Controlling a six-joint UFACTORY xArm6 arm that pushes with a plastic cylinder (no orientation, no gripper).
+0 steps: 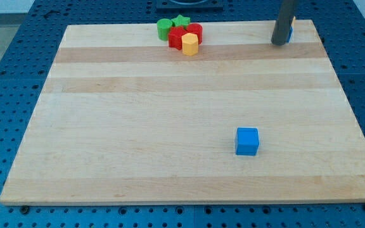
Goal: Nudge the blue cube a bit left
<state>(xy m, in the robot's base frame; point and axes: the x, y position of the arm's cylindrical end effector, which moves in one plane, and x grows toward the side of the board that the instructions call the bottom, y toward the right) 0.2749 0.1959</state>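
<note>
Green, red and yellow blocks (182, 35) cluster at the bench's (138, 126) top. Lower, right of centre, sits the blue cube (246, 140). My tip (277, 43), holding nothing, stands far off at top right; an off-centre approach could spin the cube away.

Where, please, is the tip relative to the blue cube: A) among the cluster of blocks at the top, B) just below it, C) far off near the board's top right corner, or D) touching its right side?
C: my tip sits near the board's top right corner, against a partly hidden blue block, while the blue cube lies alone lower down, well apart.
</note>
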